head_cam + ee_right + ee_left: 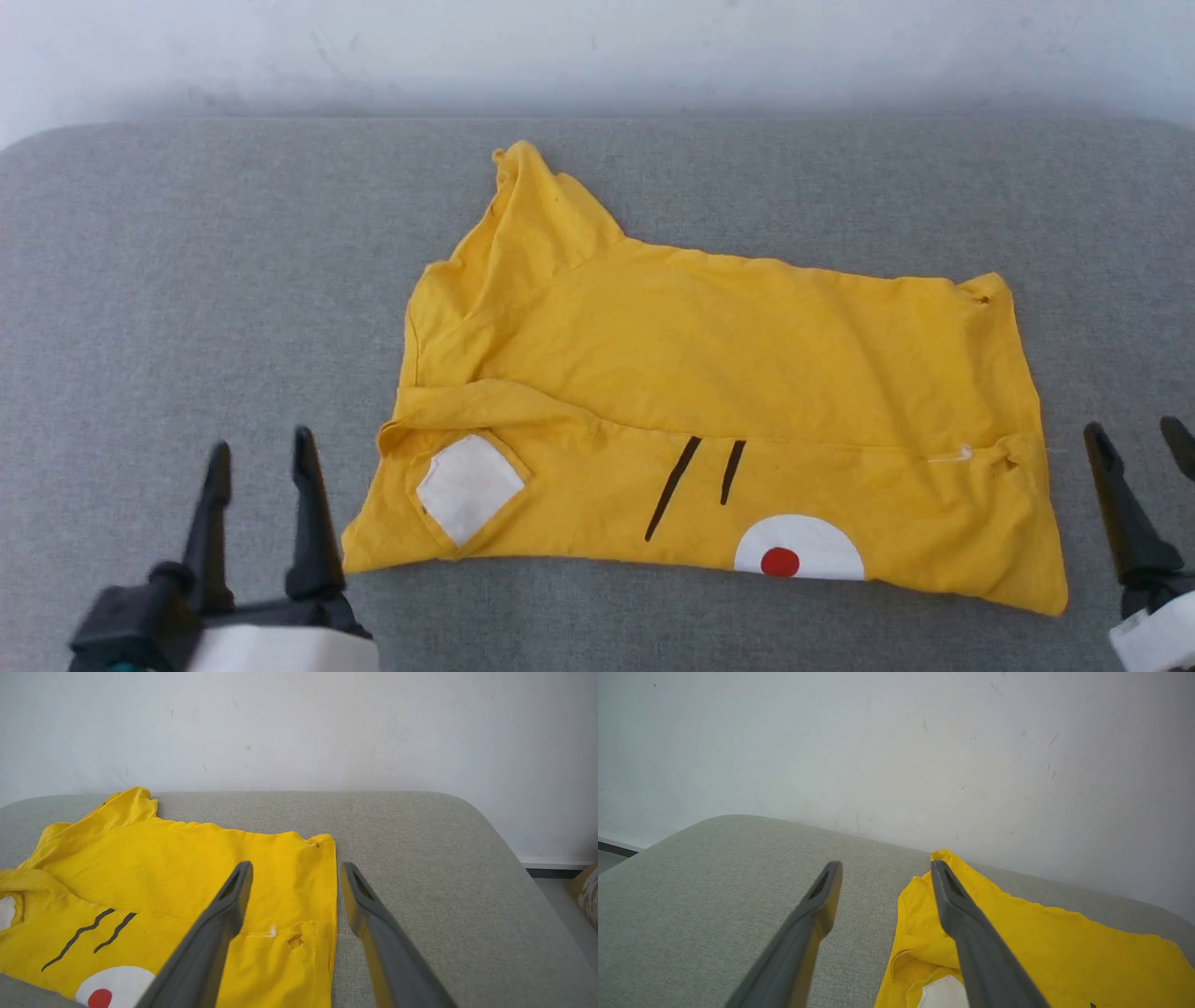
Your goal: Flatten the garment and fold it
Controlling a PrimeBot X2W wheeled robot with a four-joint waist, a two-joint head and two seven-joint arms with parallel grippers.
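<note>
The garment [728,392], a bright yellow T-shirt, lies folded lengthwise on the grey cushioned surface [187,280]. Its near strip shows a white patch, two black stripes and a white half-circle with a red dot. One sleeve sticks out at the far left. My left gripper [261,453] stands open just left of the shirt's near left corner, nothing between its fingers. My right gripper [1139,439] stands open just right of the shirt's right edge, apart from the cloth. The left wrist view shows the garment [1041,942] past my left gripper [885,868]; the right wrist view shows the garment [187,868] behind my right gripper [295,868].
A pale wall [597,47] rises right behind the grey surface. The surface's rounded corners show at far left and far right. In the right wrist view a strip of floor and a brown box [586,891] lie past the right edge.
</note>
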